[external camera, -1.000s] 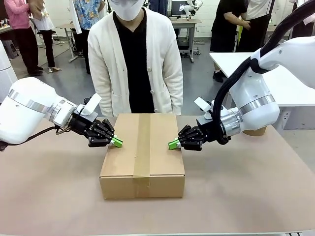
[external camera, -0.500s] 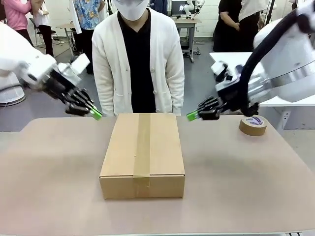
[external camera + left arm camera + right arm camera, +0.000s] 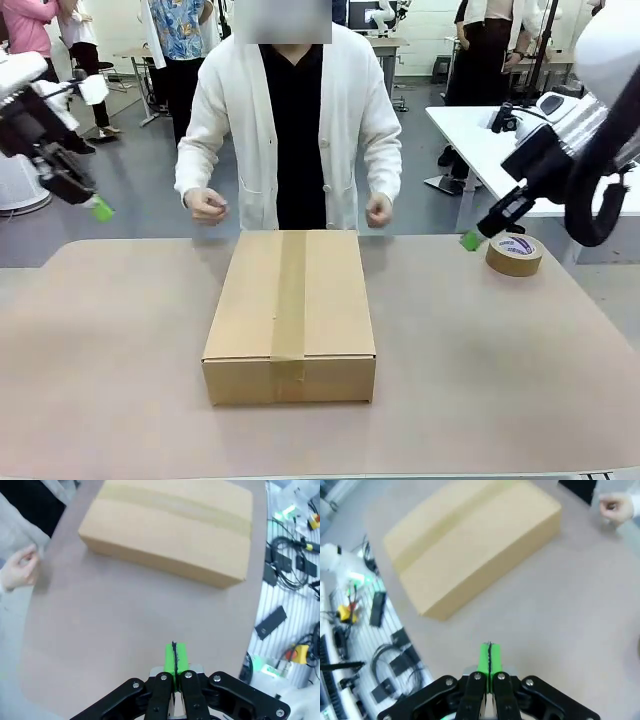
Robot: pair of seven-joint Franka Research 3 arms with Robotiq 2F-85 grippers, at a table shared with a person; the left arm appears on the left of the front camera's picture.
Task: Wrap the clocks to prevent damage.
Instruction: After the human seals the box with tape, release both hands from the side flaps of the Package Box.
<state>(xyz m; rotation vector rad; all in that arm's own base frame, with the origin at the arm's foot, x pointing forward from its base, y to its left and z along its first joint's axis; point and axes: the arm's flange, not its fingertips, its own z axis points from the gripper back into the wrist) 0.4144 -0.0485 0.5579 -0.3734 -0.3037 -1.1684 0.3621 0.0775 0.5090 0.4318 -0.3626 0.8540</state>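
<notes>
With the left gripper [image 3: 101, 209] and right gripper [image 3: 470, 240] pinched shut on nothing, high on either side of the taped box [image 3: 290, 310], no wrapped clocks are seen, so poor padding inside could be missed.

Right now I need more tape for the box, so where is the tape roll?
In the front view the brown tape roll lies flat on the table's far right side, right of the taped cardboard box, just beneath the right gripper.
</notes>
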